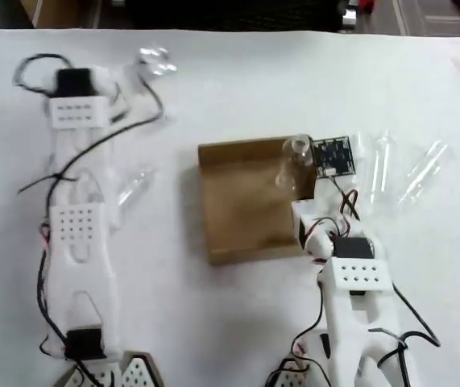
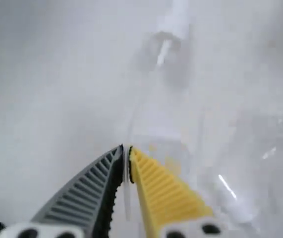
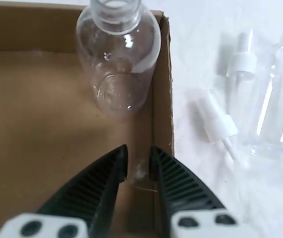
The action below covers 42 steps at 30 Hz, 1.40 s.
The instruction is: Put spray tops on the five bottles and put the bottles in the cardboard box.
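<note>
My left gripper (image 2: pixel 127 150) sits low over the white table with its grey and yellow fingers pressed together. A thin clear tube runs from the tips toward a blurred spray top (image 2: pixel 165 40), and a clear bottle (image 2: pixel 240 163) lies beside it. In the high view this gripper (image 1: pixel 133 72) is at the far left next to clear bottles (image 1: pixel 154 60). My right gripper (image 3: pixel 139 150) hangs over the cardboard box (image 3: pixel 42 124) at its right wall, narrowly open. An uncapped clear bottle (image 3: pixel 119 59) stands in the box (image 1: pixel 246 218) just ahead of it.
Outside the box's right wall lie two white spray tops (image 3: pixel 243 59) (image 3: pixel 216 119) and a clear bottle (image 3: pixel 275 99). The high view shows clear bottles (image 1: pixel 379 161) (image 1: pixel 423 169) there, and another bottle (image 1: pixel 137 185) beside the left arm. Cables trail along both arms.
</note>
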Each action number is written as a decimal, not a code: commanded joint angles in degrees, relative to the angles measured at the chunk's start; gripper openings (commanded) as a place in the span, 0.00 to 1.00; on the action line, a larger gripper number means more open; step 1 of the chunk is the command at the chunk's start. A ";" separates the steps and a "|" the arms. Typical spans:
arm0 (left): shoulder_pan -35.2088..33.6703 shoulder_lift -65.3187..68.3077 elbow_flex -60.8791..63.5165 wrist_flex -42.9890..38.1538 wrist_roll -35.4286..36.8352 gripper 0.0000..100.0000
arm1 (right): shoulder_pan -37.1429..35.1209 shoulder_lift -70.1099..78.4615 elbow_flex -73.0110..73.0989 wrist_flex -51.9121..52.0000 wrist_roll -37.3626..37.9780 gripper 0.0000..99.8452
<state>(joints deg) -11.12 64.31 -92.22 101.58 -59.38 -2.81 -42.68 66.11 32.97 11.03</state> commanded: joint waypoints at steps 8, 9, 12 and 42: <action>-11.74 -21.41 28.31 0.97 -5.98 0.02 | -0.13 -1.45 -0.53 -1.01 0.70 0.06; -11.74 -24.31 33.41 0.97 -7.03 0.02 | -0.13 -1.45 -0.53 -0.92 0.70 0.06; -11.21 -33.19 49.58 0.79 -10.46 0.02 | -0.22 -1.45 -0.53 -0.92 0.70 0.06; -6.73 -83.91 114.11 -19.78 6.68 0.20 | -7.43 -1.54 -0.97 6.81 0.79 0.06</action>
<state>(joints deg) -18.51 -14.81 22.33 82.77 -57.54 -7.65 -42.68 66.11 37.89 11.03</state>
